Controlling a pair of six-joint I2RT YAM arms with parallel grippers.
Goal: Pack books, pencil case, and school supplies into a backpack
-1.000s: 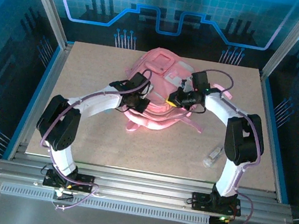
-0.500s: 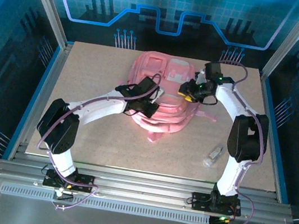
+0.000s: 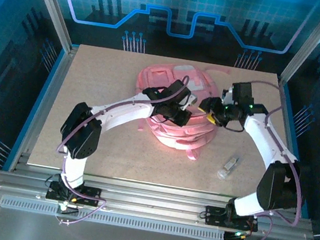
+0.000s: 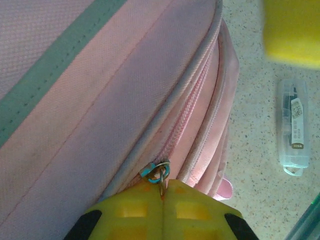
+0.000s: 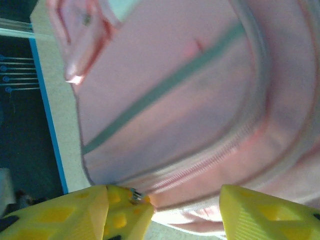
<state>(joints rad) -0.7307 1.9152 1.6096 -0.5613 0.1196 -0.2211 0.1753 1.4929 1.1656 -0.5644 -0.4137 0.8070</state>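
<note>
- We see a large pink fabric backpack (image 3: 173,135) lying flat in the middle of the speckled beige table (image 3: 92,85). We judge it light, soft and floppy. It will likely sag and slide if dragged, so the zip tab or a strap is the place to take hold, with the other side braced.
- The left arm (image 3: 119,109) reaches from the near-left base in a long arc over the bag. The right arm (image 3: 269,143) bends in from the right, its wrist turned toward the bag's right edge.
- The left gripper (image 4: 162,192) has its yellow fingers pressed together, pinching the small metal zip pull ring (image 4: 159,172).
- The right gripper (image 5: 185,210) stands spread, with the bag's zip seam between its fingers. The blur leaves us unsure whether either finger touches the fabric.
- A small clear oblong case (image 3: 229,166) lies on the table to the near right of the bag, apart from it.
</note>
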